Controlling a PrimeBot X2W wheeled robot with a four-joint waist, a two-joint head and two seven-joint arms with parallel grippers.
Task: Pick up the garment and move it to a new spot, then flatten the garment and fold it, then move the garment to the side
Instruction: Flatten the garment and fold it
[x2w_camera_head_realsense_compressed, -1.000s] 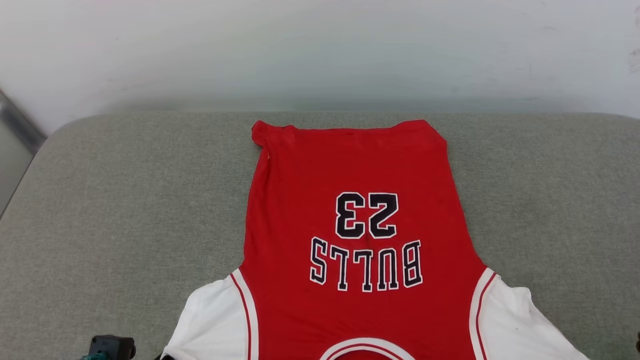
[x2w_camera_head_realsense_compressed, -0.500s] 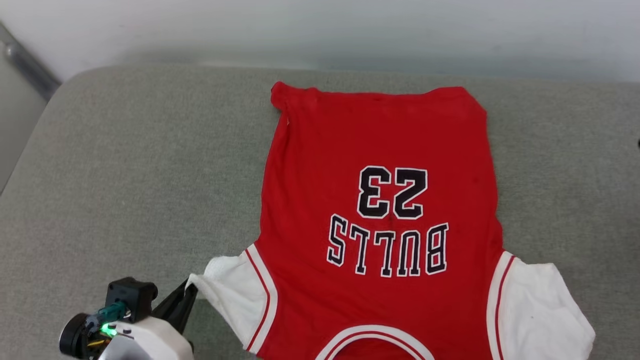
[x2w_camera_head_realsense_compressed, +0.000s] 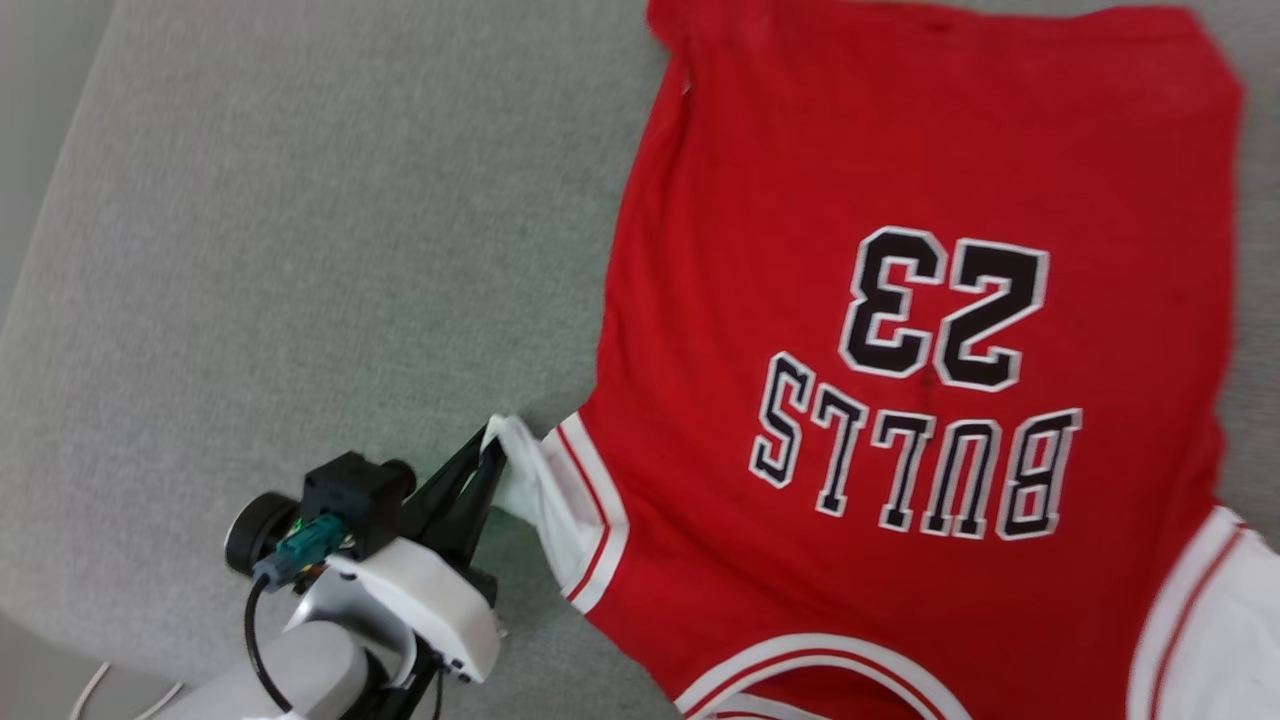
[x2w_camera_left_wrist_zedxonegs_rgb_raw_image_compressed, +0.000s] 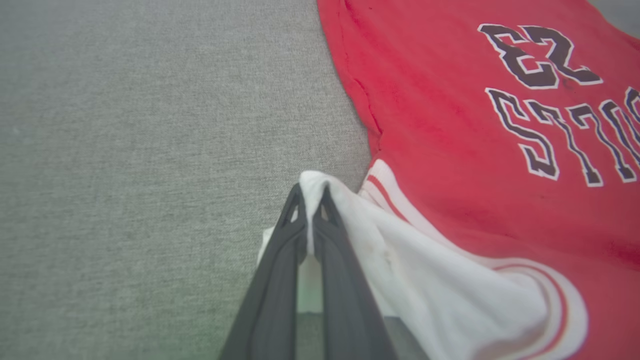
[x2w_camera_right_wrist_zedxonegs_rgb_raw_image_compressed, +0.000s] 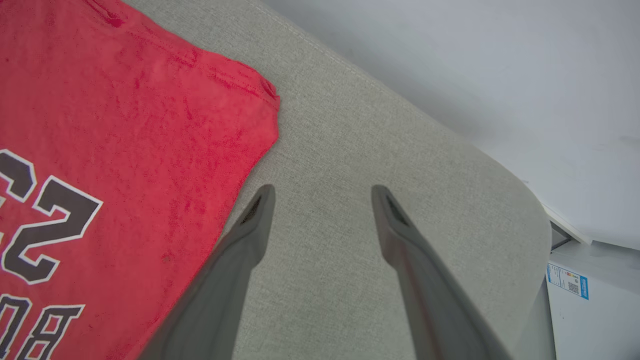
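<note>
The garment (x2w_camera_head_realsense_compressed: 900, 300), a red T-shirt with white sleeves and "BULLS 23" printed upside down to me, lies spread flat on a grey cushion (x2w_camera_head_realsense_compressed: 300, 250). My left gripper (x2w_camera_head_realsense_compressed: 490, 445) is shut on the tip of the shirt's left white sleeve (x2w_camera_head_realsense_compressed: 535, 490), which is bunched and lifted a little; the left wrist view shows the white cloth (x2w_camera_left_wrist_zedxonegs_rgb_raw_image_compressed: 400, 270) pinched between the two dark fingers (x2w_camera_left_wrist_zedxonegs_rgb_raw_image_compressed: 310, 200). My right gripper (x2w_camera_right_wrist_zedxonegs_rgb_raw_image_compressed: 322, 192) stands open over bare cushion just beside the shirt's red edge (x2w_camera_right_wrist_zedxonegs_rgb_raw_image_compressed: 125, 125), holding nothing.
The cushion's left edge (x2w_camera_head_realsense_compressed: 50, 220) runs up the left of the head view. In the right wrist view the cushion's rounded corner (x2w_camera_right_wrist_zedxonegs_rgb_raw_image_compressed: 525, 210) meets a pale wall (x2w_camera_right_wrist_zedxonegs_rgb_raw_image_compressed: 475, 60), with a white box (x2w_camera_right_wrist_zedxonegs_rgb_raw_image_compressed: 585, 300) bearing a label beyond it.
The head camera has tilted down and turned, so the shirt fills more of the picture. My left gripper has moved sideways at the same height, pulling the sleeve tip inward. The right gripper has opened.
</note>
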